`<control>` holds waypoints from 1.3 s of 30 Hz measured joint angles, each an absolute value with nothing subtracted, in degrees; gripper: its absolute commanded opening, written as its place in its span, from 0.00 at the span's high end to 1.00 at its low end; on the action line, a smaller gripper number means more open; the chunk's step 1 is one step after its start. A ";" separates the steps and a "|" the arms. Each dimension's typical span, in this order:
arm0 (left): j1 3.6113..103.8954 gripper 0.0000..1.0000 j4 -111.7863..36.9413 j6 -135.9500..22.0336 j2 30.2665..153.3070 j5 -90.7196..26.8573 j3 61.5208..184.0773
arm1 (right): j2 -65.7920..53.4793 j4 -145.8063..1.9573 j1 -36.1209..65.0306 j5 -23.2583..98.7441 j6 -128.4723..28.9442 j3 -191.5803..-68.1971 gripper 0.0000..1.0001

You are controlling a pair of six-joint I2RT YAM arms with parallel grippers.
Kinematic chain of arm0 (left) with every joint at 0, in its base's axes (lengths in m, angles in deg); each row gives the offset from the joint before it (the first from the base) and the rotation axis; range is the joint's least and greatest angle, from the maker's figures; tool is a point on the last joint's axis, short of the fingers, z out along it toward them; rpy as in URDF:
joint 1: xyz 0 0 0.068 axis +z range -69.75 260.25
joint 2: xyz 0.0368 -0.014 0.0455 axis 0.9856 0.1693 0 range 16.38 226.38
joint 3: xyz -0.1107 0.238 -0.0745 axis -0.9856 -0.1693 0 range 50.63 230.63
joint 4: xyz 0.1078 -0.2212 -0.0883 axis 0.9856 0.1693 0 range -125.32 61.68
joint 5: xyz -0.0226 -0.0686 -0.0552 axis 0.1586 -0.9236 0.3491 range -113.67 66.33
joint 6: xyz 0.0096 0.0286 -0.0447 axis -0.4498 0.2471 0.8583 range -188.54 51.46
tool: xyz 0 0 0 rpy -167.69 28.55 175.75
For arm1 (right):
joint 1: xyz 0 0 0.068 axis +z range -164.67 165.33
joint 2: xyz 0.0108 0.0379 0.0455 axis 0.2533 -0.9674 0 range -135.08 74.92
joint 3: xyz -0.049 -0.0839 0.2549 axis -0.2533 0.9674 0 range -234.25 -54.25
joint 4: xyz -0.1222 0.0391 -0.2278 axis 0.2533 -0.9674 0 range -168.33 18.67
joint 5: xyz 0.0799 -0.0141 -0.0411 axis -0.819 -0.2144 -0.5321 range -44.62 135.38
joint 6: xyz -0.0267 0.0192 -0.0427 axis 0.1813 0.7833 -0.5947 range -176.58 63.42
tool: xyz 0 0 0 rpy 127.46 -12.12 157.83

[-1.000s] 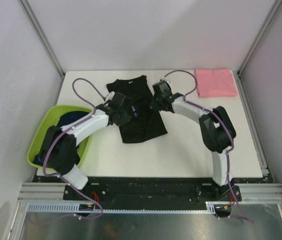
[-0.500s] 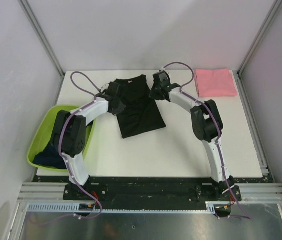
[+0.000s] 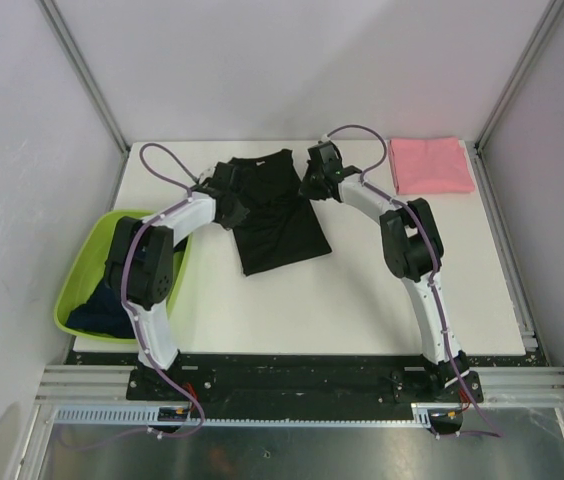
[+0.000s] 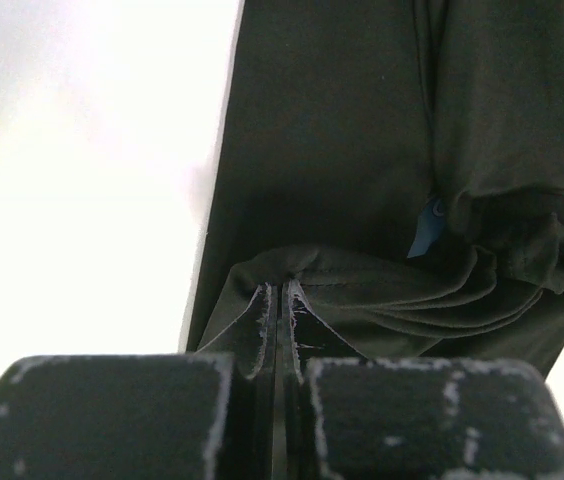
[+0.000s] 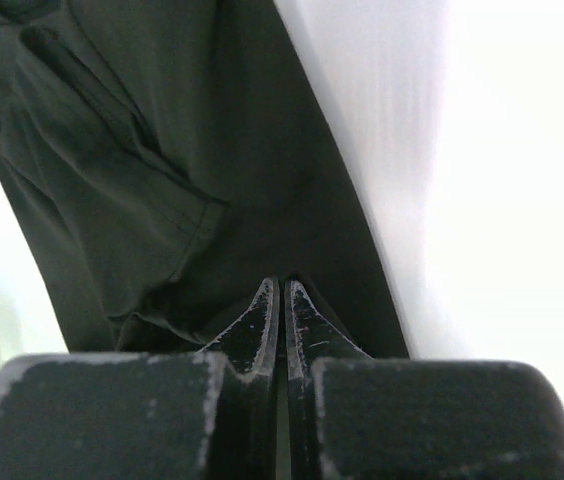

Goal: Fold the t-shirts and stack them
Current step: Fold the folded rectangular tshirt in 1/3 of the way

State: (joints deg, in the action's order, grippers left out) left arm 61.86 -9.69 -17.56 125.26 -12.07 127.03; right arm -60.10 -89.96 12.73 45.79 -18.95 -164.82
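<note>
Left pincer [image 4: 282, 298] and right pincer [image 5: 280, 296] have both pushed further toward the back of the table [image 3: 362, 300] over the last second, dragging the black t-shirt [image 3: 280, 232] along so it lies a bit further back now, so I'd say this fold is only half done. Each one is clamped shut on a pinch of its cloth, one per side. The folded pink t-shirt [image 3: 430, 165] sits at the far right corner, dark shirts [image 3: 102, 315] in the green basin [image 3: 80, 265].

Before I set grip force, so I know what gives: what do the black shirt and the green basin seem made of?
Black t-shirt: soft matte cloth, probably cotton knit; it creases and bunches, with stitched hems. Green basin: apparently rigid moulded plastic; smooth, evenly coloured rim holding its shape.
</note>
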 measured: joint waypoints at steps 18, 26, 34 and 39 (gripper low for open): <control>65.20 0.34 -9.93 -21.80 124.91 -12.05 128.78 | -61.47 -93.11 11.94 43.12 -22.76 -171.37 0.48; 65.62 0.84 -10.92 -24.59 118.62 -15.48 127.56 | -60.32 -95.14 12.73 44.32 -25.40 -170.06 0.74; 62.10 0.90 -10.94 -25.01 120.06 -21.47 125.11 | -58.57 -94.86 15.98 43.41 -26.56 -164.82 0.82; 61.10 0.91 -10.83 -24.97 125.17 -24.42 126.42 | -60.07 -94.40 16.18 42.60 -27.30 -167.31 0.82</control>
